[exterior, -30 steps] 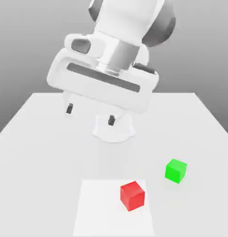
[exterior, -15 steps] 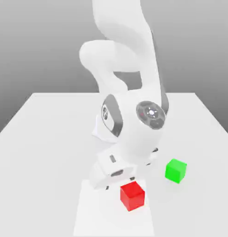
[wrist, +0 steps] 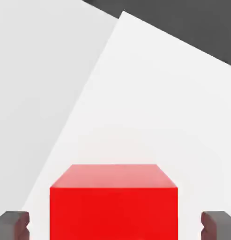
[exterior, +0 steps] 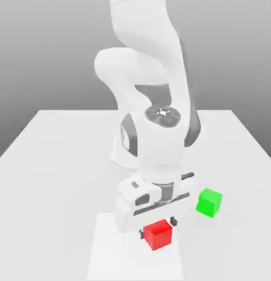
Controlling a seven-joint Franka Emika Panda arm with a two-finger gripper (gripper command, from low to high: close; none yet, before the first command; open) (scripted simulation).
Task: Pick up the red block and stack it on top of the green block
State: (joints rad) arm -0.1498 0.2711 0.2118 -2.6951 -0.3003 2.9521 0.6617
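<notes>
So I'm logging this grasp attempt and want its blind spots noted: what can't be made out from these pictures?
- Contact: in the hand view the dark fingertips flank the small matte red cube with gaps showing; the bottom edge cuts them off, so any grip is unconfirmed.
- Exterior view: the white gripper body hides the red cube's rear face.
- The small matte green cube: its far sides face away.

A white table [exterior: 44,164] carries everything here. A lighter white square patch [exterior: 112,258] lies flat near its front edge with the red block [exterior: 158,235] resting on it. The green block [exterior: 209,202] sits directly on the bare tabletop, near the patch toward the exterior view's right, apart from the red block.
</notes>
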